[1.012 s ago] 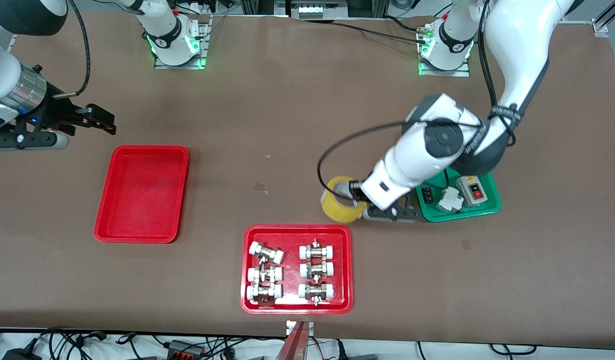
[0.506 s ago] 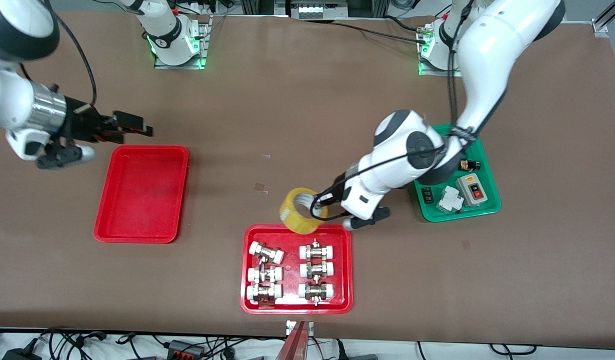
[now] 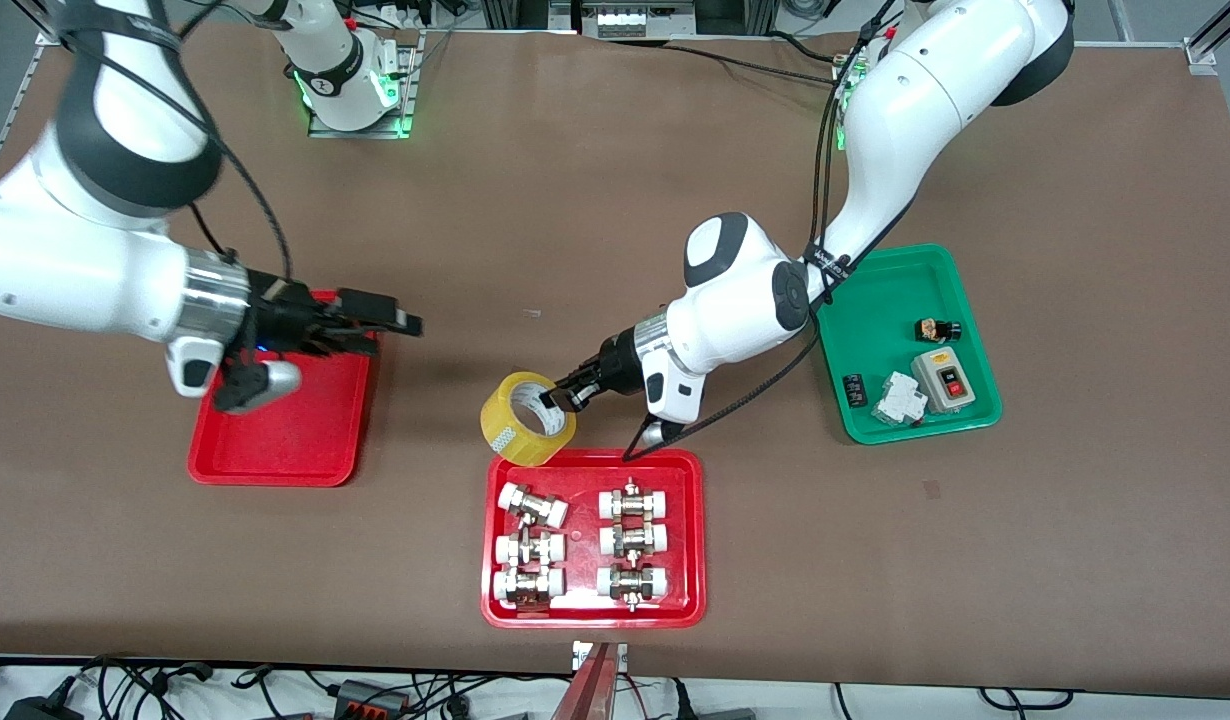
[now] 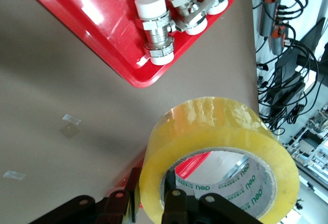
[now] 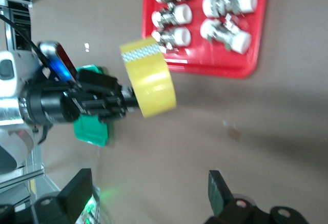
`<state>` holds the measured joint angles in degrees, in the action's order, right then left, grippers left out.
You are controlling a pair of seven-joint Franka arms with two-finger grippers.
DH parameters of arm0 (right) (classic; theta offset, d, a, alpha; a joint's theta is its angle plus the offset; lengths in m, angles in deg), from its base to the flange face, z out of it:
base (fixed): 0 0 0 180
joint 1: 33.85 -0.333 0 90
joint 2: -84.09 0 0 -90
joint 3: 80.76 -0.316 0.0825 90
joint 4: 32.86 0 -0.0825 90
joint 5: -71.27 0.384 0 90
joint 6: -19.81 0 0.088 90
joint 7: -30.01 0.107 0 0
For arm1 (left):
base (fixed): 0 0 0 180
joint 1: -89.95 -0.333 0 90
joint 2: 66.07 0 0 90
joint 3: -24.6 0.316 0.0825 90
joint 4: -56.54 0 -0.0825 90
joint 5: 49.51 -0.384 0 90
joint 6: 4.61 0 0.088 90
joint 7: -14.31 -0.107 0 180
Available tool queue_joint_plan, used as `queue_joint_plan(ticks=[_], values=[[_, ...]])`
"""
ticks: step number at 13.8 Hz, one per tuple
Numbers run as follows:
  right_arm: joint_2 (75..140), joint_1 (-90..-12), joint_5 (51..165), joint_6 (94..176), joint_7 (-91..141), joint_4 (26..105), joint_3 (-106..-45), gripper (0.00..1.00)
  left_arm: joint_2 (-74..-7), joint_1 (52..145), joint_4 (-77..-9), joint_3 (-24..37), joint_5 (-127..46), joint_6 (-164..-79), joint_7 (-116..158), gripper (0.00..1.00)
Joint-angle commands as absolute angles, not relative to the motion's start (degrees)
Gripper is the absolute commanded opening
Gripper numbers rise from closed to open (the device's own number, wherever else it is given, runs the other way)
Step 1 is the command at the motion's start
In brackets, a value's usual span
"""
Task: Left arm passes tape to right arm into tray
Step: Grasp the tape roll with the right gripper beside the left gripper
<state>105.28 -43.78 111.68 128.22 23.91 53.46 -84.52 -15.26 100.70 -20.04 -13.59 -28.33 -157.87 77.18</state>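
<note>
The yellow tape hangs in the air over the farther edge of the red tray of fittings. My left gripper is shut on its wall, one finger inside the ring and one outside. In the left wrist view the tape fills the frame around my left gripper. My right gripper is open and empty over the edge of the plain red tray, pointing toward the tape. In the right wrist view my right gripper faces the tape, which is still apart from it.
The red tray holds several white-capped metal fittings and also shows in the left wrist view. A green tray with switches and small parts lies toward the left arm's end. Bits of tape stick to the table's middle.
My left arm has carried the tape from beside the green tray toward the right arm's end. My right arm has swung in over the plain red tray toward the tape.
</note>
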Motion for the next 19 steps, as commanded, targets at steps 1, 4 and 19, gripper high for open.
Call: queue_joint_plan(ticks=[1, 4, 19], values=[[111.1, -46.3, 113.3, 133.1, 19.0, 49.0, -84.3, 1.0, -15.3, 102.2, -17.7, -13.2, -24.8, -156.8, 81.8, 0.02], [114.6, -49.6, 115.6, 140.0, 18.7, 48.7, -84.3, 1.0, -15.1, 103.6, -17.4, -13.0, -24.9, -156.8, 85.8, 0.05], [118.5, -50.7, 115.7, 145.1, 15.6, 45.5, -84.3, 0.0, -15.0, 102.9, -17.4, -12.8, -26.5, -156.8, 85.4, 0.04]])
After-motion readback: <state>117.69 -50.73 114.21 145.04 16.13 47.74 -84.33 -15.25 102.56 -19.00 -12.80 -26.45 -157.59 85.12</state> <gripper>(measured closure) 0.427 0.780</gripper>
